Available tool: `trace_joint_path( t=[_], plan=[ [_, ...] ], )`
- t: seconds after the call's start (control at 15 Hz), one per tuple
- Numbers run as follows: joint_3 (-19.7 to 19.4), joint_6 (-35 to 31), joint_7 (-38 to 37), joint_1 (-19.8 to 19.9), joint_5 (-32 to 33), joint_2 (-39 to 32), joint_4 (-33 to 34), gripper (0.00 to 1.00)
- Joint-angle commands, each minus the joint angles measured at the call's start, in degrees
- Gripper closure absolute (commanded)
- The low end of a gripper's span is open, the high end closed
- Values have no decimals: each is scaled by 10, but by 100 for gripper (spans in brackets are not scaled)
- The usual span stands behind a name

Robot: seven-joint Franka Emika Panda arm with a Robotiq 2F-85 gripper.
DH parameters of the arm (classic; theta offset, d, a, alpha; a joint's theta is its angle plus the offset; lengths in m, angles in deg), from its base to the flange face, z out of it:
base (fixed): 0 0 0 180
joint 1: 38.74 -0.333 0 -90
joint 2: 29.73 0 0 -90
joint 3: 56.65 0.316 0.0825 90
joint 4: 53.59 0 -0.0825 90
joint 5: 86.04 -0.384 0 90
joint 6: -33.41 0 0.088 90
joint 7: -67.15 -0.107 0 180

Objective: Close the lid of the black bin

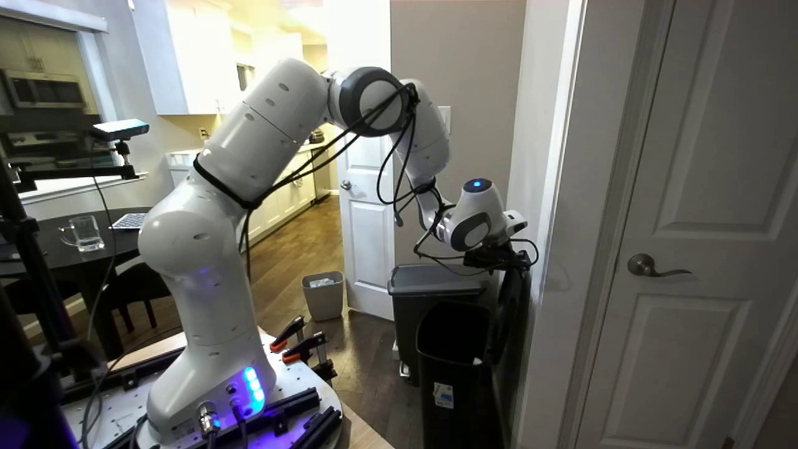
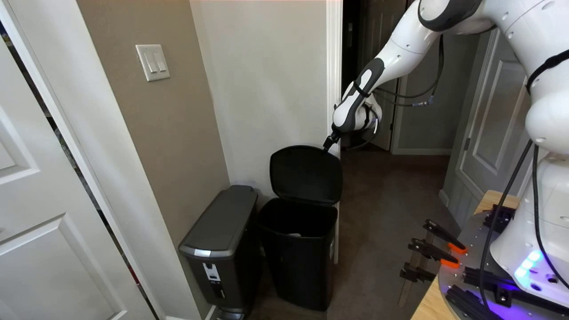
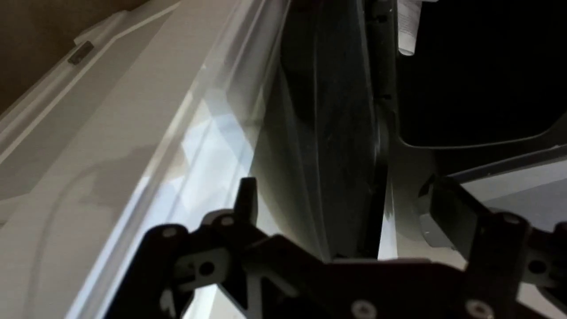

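The lid [image 2: 306,174] is standing up mid-frame; my gripper [image 3: 347,204] is gaping wide, holding nothing. I should be pushing its back gently.

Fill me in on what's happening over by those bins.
A robot arm is working at the black bin, whose lid stands raised. The gripper is by the lid's upper edge, jaws open, with the lid showing between them in the wrist view; whether they touch it is unclear. The bin is not yet closed. The neighbouring bin is shut.
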Motion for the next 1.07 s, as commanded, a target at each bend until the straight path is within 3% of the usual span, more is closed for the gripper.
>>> trace_joint_path(
  t=[0.0,0.4,0.67,0.87,1.0],
  plan=[
    [15,11,-9,30,44,-41,43,0],
    [46,6,1,57,78,-101,105,0],
    [59,6,6,55,97,-137,142,0],
    [92,-3,11,63,105,-165,166,0],
    [152,9,24,93,107,-189,181,0]
  ],
)
